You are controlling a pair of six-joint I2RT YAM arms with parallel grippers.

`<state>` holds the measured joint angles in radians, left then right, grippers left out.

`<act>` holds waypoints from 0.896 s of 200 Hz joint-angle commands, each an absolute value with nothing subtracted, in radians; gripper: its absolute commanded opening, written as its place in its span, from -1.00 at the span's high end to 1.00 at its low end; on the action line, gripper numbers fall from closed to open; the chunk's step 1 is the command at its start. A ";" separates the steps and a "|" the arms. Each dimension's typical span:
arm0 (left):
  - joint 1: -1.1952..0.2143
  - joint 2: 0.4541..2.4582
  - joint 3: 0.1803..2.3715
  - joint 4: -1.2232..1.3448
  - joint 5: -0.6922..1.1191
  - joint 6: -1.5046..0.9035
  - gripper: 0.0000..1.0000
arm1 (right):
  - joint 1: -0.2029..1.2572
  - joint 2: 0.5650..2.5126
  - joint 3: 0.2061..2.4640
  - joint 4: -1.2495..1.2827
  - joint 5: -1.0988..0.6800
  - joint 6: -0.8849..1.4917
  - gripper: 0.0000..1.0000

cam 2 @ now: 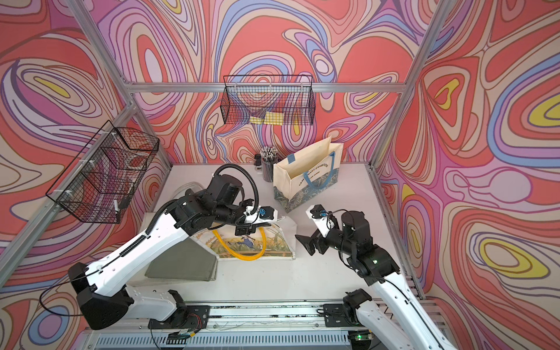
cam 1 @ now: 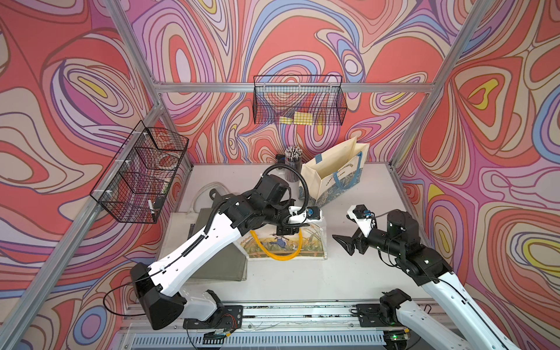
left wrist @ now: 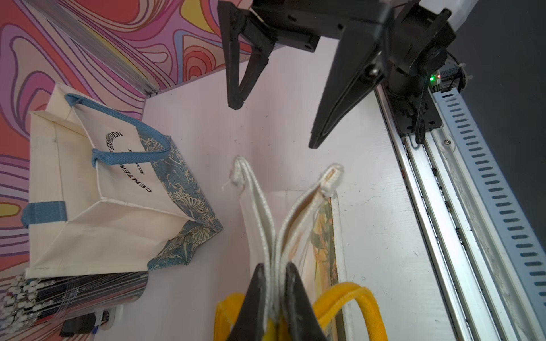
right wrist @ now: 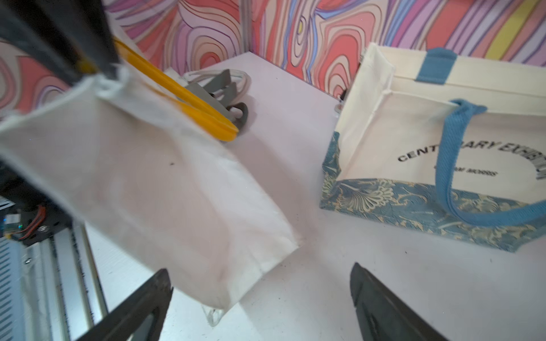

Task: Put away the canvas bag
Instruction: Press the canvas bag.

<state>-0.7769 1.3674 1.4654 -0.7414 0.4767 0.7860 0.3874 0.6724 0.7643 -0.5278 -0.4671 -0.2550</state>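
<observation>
Along the bottom edge of both top views runs the metal rail that carries the two arm bases. Above it lies the pale table. A grey folded cloth lies in the lower left of the table, partly under the left arm.

At the centre of the frame is the canvas bag, cream with a printed picture and yellow handles. Its printed face is turned up toward the camera. The left gripper comes in from the lower left and pinches the bag's top rim, the jaws pressed tight on the doubled white hem in the left wrist view. In the right wrist view the bag hangs slanted from that grip; whether its lower corner touches the table I cannot tell.

Just right of the bag, apart from it, the right gripper points toward it with its jaws spread wide and nothing between them.

Further up the frame, at the table's back, a tote with blue handles stands upright and open. A cup of pencils stands just to its left.

A black wire basket hangs on the back wall at upper centre, with yellow notes in it. A second wire basket hangs on the wall at middle left.
</observation>
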 commanded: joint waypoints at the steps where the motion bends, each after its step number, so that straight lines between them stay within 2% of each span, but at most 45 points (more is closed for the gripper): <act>1: -0.761 1.357 1.472 -0.676 0.508 0.820 1.00 | 0.388 0.661 0.784 -0.557 -0.668 -0.270 -0.97; 37: -0.761 1.370 1.505 -0.679 0.562 0.807 1.00 | 0.388 0.736 0.804 -0.518 -0.781 -0.253 -0.97; 108: -0.767 1.350 1.516 -0.670 0.699 0.775 1.00 | 0.388 0.821 0.811 -0.368 -0.604 -0.287 -0.97; 179: -0.785 1.360 1.545 -0.764 0.787 0.846 1.00 | 0.388 0.782 0.774 -0.311 -0.702 -0.308 -0.97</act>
<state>-0.7734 1.3712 1.4933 -0.7189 0.6952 0.7937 0.3878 0.7933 0.7834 -0.3367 -0.6659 -0.2951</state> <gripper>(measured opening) 0.126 0.984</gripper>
